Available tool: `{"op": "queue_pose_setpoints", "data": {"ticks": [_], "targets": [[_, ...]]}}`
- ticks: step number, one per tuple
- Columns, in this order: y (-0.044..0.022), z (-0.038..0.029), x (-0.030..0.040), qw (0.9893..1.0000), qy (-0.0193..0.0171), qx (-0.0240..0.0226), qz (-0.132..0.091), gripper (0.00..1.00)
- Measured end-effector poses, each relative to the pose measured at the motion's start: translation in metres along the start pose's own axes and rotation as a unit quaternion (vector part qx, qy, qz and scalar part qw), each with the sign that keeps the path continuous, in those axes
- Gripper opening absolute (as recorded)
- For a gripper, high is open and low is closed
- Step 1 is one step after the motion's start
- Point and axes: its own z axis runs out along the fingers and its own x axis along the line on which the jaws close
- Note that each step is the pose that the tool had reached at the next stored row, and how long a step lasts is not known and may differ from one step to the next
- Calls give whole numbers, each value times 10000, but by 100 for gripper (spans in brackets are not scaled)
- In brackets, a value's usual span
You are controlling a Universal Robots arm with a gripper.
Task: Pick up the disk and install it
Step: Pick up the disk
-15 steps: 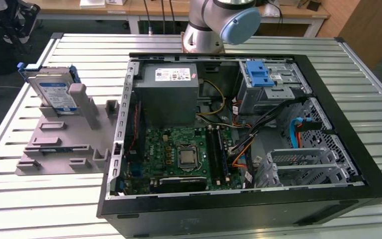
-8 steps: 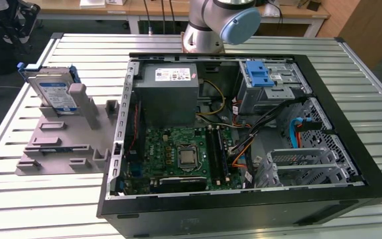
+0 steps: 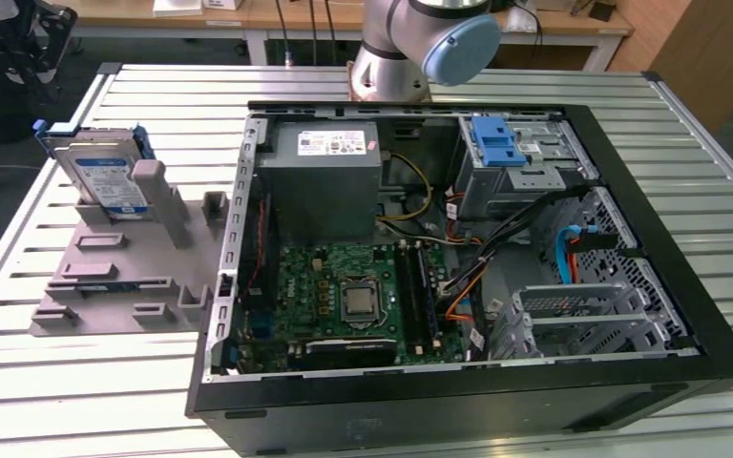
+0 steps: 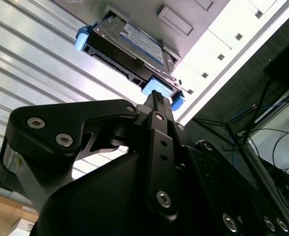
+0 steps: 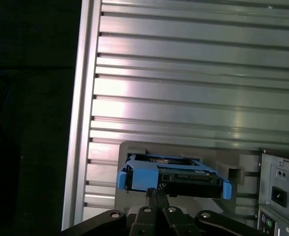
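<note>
Two fingers of the claw (image 5: 154, 191) are seen drawn together in the first wrist view, so the claw is recorded as clenched, with nothing gripped between them. In the second wrist view the claw (image 4: 156, 95) is seen from behind, its tip pointed toward the disk. Directly ahead of the tip the disk (image 5: 171, 178) is presented edge-on, with its blue carrier bracket wrapped around the dark body. Whether the tip touches the bracket cannot be told. In the second wrist view a silver face with a white-and-blue label is noted on the disk (image 4: 129, 42). The disk is held upright in a slot of a grey fixture (image 5: 134, 149), which is set flat on the ribbed metal worktop (image 5: 193, 73). Beside the fixture, farther from the claw, an open computer case (image 3: 469, 258) is laid on its side on the same worktop. In the exterior view the disk (image 3: 102, 176) is seen outside the case, not yet installed.
</note>
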Motion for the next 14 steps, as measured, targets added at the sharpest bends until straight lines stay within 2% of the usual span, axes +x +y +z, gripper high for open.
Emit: {"op": "queue_pose_setpoints", "data": {"ticks": [9,14], "targets": [[0,3,0,10000,4,0,-98,11],[0,5,0,9997,10,1,-230,11]]}}
